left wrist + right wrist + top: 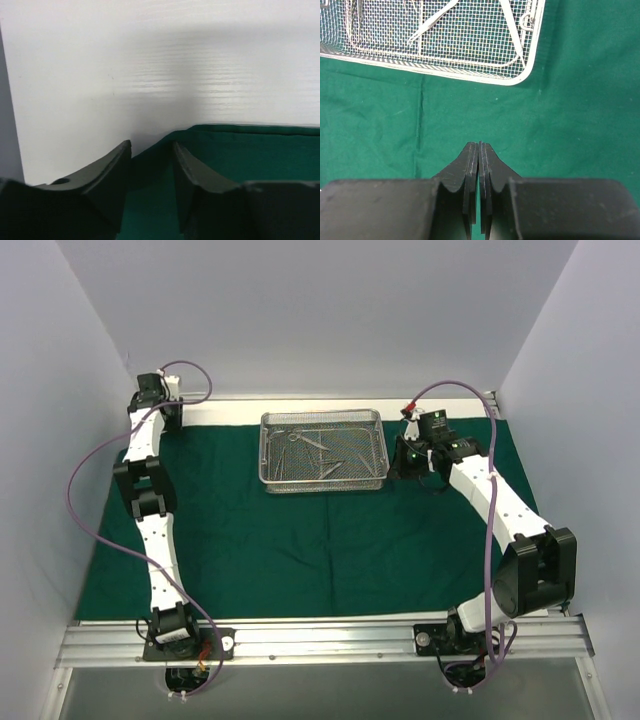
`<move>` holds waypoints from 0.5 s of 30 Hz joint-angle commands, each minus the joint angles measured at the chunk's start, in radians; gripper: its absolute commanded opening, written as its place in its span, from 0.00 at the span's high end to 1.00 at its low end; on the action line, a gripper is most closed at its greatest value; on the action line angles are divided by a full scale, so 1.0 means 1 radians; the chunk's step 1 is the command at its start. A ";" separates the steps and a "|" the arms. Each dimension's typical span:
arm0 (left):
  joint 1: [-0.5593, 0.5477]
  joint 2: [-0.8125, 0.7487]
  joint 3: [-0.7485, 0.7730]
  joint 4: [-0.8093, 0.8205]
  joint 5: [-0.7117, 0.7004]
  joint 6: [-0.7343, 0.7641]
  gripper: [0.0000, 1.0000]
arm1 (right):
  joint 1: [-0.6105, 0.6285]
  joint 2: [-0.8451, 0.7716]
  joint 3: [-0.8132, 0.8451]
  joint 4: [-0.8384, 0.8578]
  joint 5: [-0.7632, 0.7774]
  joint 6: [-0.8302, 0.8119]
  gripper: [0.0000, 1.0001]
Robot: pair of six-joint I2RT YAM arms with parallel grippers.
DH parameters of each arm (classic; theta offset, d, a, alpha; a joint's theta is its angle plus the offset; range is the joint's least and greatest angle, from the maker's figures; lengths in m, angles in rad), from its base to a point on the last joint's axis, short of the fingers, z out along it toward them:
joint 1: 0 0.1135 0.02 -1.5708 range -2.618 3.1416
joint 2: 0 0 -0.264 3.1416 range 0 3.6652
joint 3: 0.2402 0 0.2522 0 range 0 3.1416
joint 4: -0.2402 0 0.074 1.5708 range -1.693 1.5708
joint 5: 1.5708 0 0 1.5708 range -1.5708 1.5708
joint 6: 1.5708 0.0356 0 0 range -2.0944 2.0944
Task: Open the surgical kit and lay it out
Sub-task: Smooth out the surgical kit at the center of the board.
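Right end effector (pixel 479 148) closed near tray (pixel 470 76); left wrist view catches cloth (pixel 260 155) corner.

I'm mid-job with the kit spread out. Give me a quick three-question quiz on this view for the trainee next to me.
1. True or false: the steel instruments lie on the green cloth, outside the mesh tray.
2. The right end effector is: A) wide open; B) shut, holding nothing; C) shut on the tray's rim.
3. At which corner of the cloth is the left end effector?

Key: 1. False, they are inside the tray. 2. B. 3. The far left corner.
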 commanded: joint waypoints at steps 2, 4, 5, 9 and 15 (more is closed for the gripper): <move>0.002 -0.098 -0.051 -0.001 -0.057 -0.027 0.62 | -0.007 -0.015 0.028 0.011 -0.031 0.012 1.00; 0.002 -0.136 -0.063 -0.013 -0.049 -0.039 0.73 | -0.007 -0.017 0.033 0.022 -0.051 0.024 1.00; 0.002 -0.144 -0.057 -0.024 -0.048 -0.047 0.81 | -0.006 -0.015 0.038 0.025 -0.055 0.029 1.00; 0.001 -0.202 -0.087 -0.061 -0.043 -0.082 0.98 | -0.006 -0.018 0.051 0.030 -0.069 0.041 1.00; -0.011 -0.308 -0.210 -0.107 -0.038 -0.157 0.98 | 0.014 -0.021 0.061 0.033 -0.077 0.052 1.00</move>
